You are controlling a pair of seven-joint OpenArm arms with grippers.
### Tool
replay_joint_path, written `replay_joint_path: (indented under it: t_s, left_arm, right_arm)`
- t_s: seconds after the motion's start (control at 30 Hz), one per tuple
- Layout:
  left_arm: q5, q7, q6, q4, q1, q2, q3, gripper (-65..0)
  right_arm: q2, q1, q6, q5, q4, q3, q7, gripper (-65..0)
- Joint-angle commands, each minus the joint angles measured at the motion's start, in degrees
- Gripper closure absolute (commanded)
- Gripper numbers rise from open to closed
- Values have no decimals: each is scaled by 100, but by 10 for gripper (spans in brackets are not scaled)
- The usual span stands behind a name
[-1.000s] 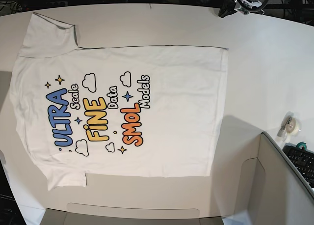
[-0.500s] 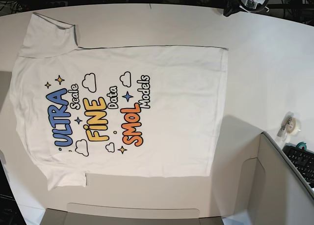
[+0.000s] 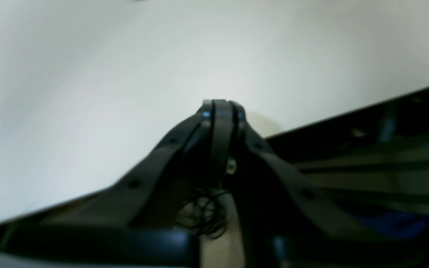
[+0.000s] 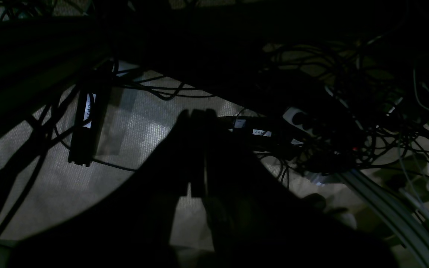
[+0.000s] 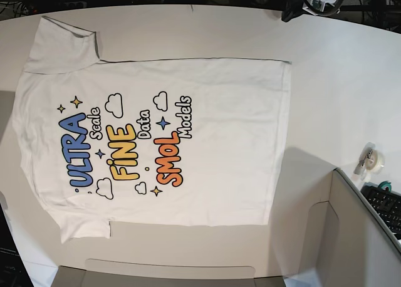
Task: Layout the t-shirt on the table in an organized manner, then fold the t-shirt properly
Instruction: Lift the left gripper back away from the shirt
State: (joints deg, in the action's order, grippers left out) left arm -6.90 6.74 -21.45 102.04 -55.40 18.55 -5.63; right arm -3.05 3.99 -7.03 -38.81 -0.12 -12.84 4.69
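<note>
The white t-shirt [image 5: 207,143] lies spread flat and print-up on the white table [image 5: 338,86], collar end to the left and hem to the right. One sleeve points to the back edge, the other to the front. My left gripper [image 5: 289,14] hangs at the table's back edge, beyond the hem corner and apart from the cloth. In the left wrist view that left gripper [image 3: 219,105] is shut with nothing in it, over bare table [image 3: 125,74]. My right gripper [image 4: 196,112] is a dark shape, fingers together, over the floor; it does not show in the base view.
A roll of tape [image 5: 372,158] stands near the right edge. A grey panel [image 5: 357,237] with a keyboard [image 5: 383,205] fills the front right corner. Under the right gripper lie tangled cables [image 4: 311,141] and a power strip [image 4: 84,130].
The left arm has shifted slightly along the table's back edge. The t-shirt has not moved.
</note>
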Motion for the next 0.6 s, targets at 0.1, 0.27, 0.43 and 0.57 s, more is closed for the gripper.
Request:
replay_joint_path:
  t_s: [0.1, 0.27, 0.43, 0.57]
  left_arm:
    - [-53, 130, 49, 77, -65, -224, -39, 0]
    - [-53, 104, 66, 77, 173, -303, -488, 0]
    - [-62, 104, 66, 77, 269, -303, -664, 0]
    - [-80, 130, 66, 77, 269, -294, -672, 0]
  right_arm:
    - [-16, 19, -14, -1, 12, -4, 10, 0]
    - [-42, 19, -14, -1, 12, -4, 19, 0]
    - [-7, 19, -14, -1, 12, -4, 10, 0]
    - [-7, 19, -14, -1, 12, -4, 10, 0]
